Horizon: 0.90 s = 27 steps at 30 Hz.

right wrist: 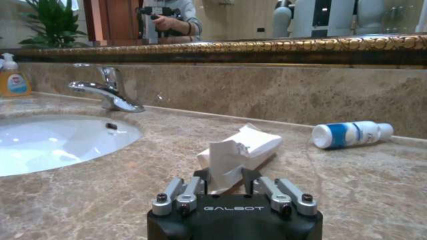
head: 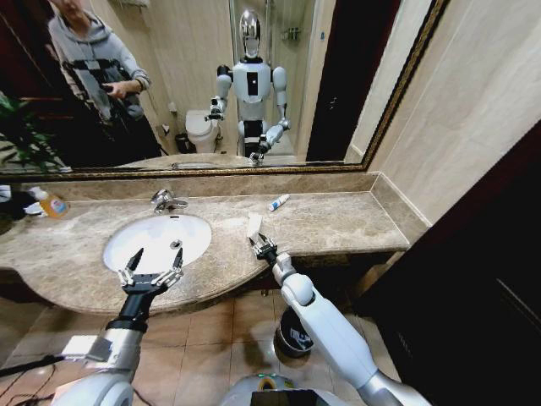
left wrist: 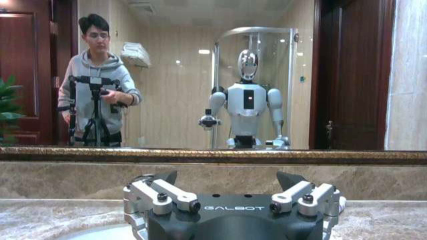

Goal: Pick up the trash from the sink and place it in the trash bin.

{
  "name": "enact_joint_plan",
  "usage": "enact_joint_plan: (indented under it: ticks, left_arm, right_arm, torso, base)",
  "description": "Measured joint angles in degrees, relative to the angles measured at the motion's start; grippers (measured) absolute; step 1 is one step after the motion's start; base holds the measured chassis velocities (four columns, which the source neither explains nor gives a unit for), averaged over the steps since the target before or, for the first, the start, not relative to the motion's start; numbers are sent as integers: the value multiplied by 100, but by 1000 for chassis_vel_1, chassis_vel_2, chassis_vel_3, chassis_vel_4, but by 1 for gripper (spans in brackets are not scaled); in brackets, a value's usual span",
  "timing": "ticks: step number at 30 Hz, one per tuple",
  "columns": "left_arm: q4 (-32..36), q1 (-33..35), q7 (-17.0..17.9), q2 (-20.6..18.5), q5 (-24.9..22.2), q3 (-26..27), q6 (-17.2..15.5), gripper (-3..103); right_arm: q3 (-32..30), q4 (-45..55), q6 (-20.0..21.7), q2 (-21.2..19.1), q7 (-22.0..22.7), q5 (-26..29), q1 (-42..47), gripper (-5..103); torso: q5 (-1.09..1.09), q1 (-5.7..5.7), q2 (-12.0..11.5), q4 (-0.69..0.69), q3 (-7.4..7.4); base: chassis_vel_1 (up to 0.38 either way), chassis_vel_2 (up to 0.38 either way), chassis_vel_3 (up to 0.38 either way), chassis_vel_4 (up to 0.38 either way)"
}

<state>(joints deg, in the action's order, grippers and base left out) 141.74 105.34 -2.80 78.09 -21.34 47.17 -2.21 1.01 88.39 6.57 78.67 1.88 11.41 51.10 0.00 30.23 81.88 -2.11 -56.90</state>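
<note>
Right tool (head: 260, 243) closes on white packet (head: 254, 225) on brown marble counter (head: 338, 224); left tool (head: 152, 269) spread wide over sink (head: 127, 241)

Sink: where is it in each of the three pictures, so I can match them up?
Head view: sink under the left gripper.
Left wrist view: pale sliver beside that gripper's body.
Right wrist view: below the tap, beside the white packet.
Shared landmark: the mirror's gold frame.

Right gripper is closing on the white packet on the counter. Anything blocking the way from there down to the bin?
Nothing visible. The right gripper is closing on the white packet near the counter's front edge, and the trash bin stands on the floor just below, beside the right forearm. The left gripper hovers open over the sink.
</note>
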Motion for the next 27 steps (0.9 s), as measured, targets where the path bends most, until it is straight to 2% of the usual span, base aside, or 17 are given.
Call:
enact_joint_plan:
  ticks: [1, 3, 6, 8, 10, 12, 15, 27]
  left_arm:
    - [0, 0, 0, 0, 0, 0, 0, 100]
    - [0, 0, 0, 0, 0, 0, 0, 100]
    - [0, 0, 0, 0, 0, 0, 0, 100]
    - [0, 0, 0, 0, 0, 0, 0, 100]
    - [0, 0, 0, 0, 0, 0, 0, 100]
    - [0, 0, 0, 0, 0, 0, 0, 100]
    - [0, 0, 0, 0, 0, 0, 0, 100]
    - [0, 0, 0, 0, 0, 1, 0, 100]
  right_arm:
    - [0, 0, 0, 0, 0, 0, 0, 36]
    - [-33, -1, 0, -17, -2, 4, 9, 28]
    - [-56, 1, 0, -29, -2, 10, 25, 24]
    - [-87, 28, 0, -54, -6, 19, 58, 13]
    - [-94, 38, 0, -61, -6, 22, 63, 13]
    - [-116, 71, 0, -93, -8, 39, 79, 5]
    - [-140, 102, 0, -123, -9, 56, 87, 0]
    - [-381, 628, 99, -363, -16, 214, 371, 0]
  torso:
    - [0, 0, 0, 0, 0]
    - [0, 0, 0, 0, 0]
    - [0, 0, 0, 0, 0]
    - [0, 0, 0, 0, 0]
    - [0, 0, 0, 0, 0]
    - [0, 0, 0, 0, 0]
    - [0, 0, 0, 0, 0]
    - [1, 0, 0, -1, 0]
  base:
    - [0, 0, 0, 0]
    - [0, 0, 0, 0]
    - [0, 0, 0, 0]
    - [0, 0, 0, 0]
    - [0, 0, 0, 0]
    - [0, 0, 0, 0]
    - [0, 0, 0, 0]
    - [0, 0, 0, 0]
